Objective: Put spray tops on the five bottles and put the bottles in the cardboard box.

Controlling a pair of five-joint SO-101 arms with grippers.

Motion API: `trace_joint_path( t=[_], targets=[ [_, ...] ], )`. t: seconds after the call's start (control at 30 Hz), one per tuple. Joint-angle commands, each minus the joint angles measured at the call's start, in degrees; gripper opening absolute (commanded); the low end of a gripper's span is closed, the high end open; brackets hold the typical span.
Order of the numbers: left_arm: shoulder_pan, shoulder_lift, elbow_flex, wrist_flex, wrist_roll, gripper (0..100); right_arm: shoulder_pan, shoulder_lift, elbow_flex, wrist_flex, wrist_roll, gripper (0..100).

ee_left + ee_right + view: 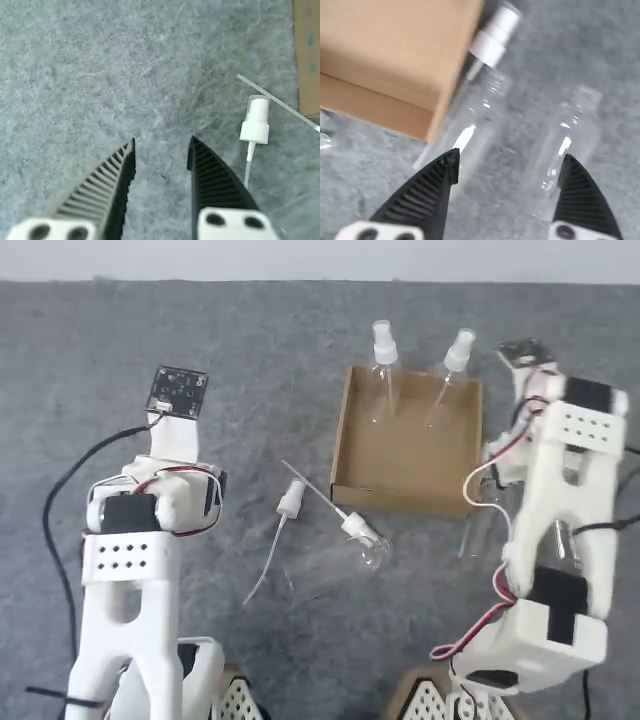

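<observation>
In the cardboard box (400, 455) stand two clear bottles with spray tops (383, 365) (452, 375). Left of the box a loose spray top (290, 502) (255, 125) lies on the carpet with its tube trailing. Beside it a clear bottle (345, 560) lies on its side, another spray top (358, 528) at its neck. My left gripper (160, 145) is open over bare carpet, a little short of the loose top. My right gripper (510, 160) is open wide over two uncapped bottles, with a loose spray top against the box wall (395, 60).
Grey carpet (250, 360) covers the table. A thin straight tube (310, 488) (280, 102) runs from the box's near left corner toward the lying bottle. The right arm (560, 540) stands close against the box's right side, partly covering the two bottles there.
</observation>
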Motion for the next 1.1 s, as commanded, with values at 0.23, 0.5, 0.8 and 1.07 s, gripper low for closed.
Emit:
trace_joint_path(
  t=[0.23, 0.5, 0.8, 1.07],
  targets=[
    [0.44, -0.09, 1.71, -4.48, 0.53, 16, -4.62, -4.97, 17.49, -14.37, -10.37, 26.7],
    [0.44, -0.09, 1.63, -4.48, 0.53, 16, -1.89, -5.41, 26.29, -19.91, -9.93, 26.7],
    [3.43, -0.09, 1.71, -3.34, 0.53, 16, -1.36, -9.45, 25.32, -19.82, -9.93, 26.8],
    [3.43, -0.18, 1.71, -3.25, 0.53, 16, 2.33, -8.13, 23.03, -17.63, -8.88, 26.8]
  ],
)
